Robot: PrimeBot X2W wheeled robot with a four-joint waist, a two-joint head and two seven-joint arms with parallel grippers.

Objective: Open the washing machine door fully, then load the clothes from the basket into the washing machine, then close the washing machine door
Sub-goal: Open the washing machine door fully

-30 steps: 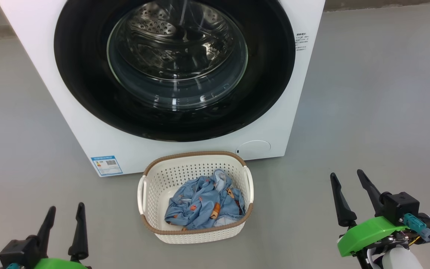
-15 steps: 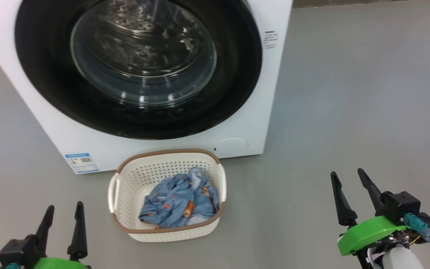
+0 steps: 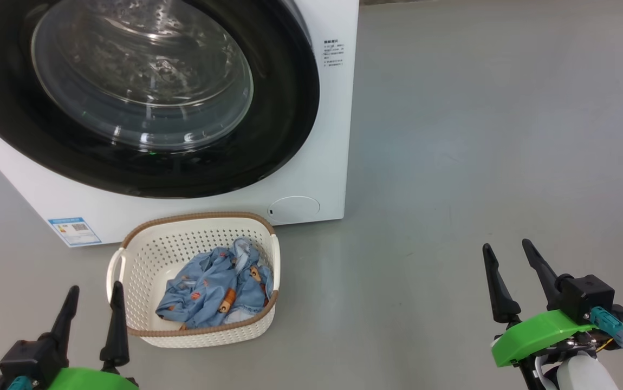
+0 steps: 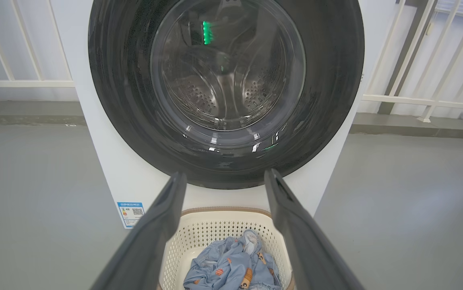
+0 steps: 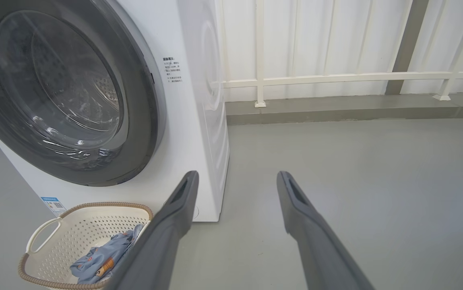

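Head view: the basket (image 3: 192, 244) of clothes (image 3: 211, 287) stands just before the washing machine (image 3: 333, 135), its door (image 3: 284, 108) shut, left gripper (image 3: 96, 287) and right gripper (image 3: 506, 244) both wide and empty, short of it; left wrist view faces the door, right wrist view the machine's right front corner.

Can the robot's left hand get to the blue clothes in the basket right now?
Probably yes. The left gripper is open and sits near the basket. The basket's top is uncovered and nothing lies over the clothes, so the way down to them looks free.
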